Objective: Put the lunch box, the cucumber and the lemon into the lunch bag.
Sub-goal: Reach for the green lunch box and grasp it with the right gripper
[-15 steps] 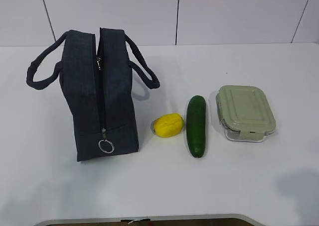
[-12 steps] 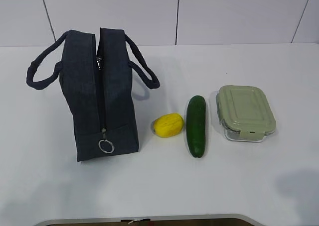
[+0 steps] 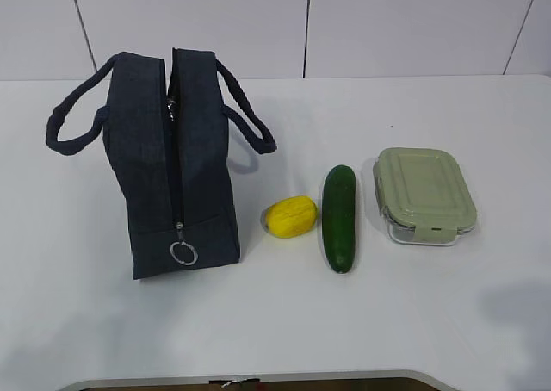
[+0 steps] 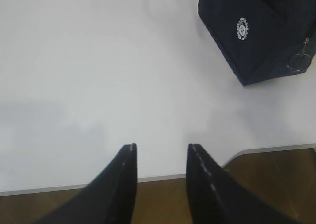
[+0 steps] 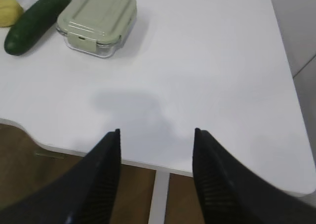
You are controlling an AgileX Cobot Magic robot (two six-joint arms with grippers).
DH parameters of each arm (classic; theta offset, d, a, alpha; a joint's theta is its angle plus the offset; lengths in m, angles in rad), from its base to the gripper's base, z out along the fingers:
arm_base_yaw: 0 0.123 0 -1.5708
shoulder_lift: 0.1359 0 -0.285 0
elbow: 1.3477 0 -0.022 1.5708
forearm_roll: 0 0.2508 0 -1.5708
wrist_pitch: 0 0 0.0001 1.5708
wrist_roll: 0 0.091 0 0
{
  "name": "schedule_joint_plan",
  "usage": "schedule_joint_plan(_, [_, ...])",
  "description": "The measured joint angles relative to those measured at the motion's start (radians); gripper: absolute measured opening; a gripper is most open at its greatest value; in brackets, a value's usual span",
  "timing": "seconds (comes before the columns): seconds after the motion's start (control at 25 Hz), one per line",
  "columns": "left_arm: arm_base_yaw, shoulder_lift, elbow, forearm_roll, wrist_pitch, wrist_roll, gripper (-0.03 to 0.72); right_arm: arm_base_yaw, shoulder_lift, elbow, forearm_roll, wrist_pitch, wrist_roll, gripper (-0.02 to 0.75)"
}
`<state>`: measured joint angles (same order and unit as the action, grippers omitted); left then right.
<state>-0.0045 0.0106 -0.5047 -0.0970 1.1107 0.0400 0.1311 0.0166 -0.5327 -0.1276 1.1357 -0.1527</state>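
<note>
The dark navy lunch bag [image 3: 172, 163] stands on the left of the white table, zipper running down its near end to a ring pull [image 3: 182, 252]. Right of it lie the yellow lemon [image 3: 290, 216], the dark green cucumber [image 3: 339, 218] and the lunch box [image 3: 424, 195] with its sage-green lid. My left gripper [image 4: 160, 146] hovers open over the table's front edge, the lunch bag [image 4: 261, 31] far ahead to its right. My right gripper [image 5: 157, 131] is open and empty near the front edge, with the lunch box [image 5: 97, 19], cucumber [image 5: 35, 21] and lemon [image 5: 7, 12] ahead at upper left.
The table's front edge [image 3: 258, 378] curves inward at the bottom of the exterior view, with brown floor below. A white panelled wall [image 3: 301, 25] rises behind the table. Neither arm shows in the exterior view.
</note>
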Motion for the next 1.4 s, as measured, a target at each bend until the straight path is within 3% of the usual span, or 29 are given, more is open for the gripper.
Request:
schedule_joint_plan(0.28, [0.000, 0.000, 0.000, 0.000, 0.000, 0.000, 0.241, 0.000, 0.163, -0.039, -0.166, -0.091, 0.138, 0.388])
schedule_joint_plan(0.44, [0.000, 0.000, 0.000, 0.000, 0.000, 0.000, 0.242, 0.000, 0.263, -0.082, -0.178, -0.122, 0.230, 0.388])
schedule_joint_plan(0.92, [0.000, 0.000, 0.000, 0.000, 0.000, 0.000, 0.242, 0.000, 0.725, -0.324, -0.123, -0.136, 0.310, 0.388])
schedule_joint_plan(1.4, [0.000, 0.000, 0.000, -0.040, 0.000, 0.000, 0.241, -0.005, 1.155, -0.587, 0.052, -0.122, 0.281, 0.387])
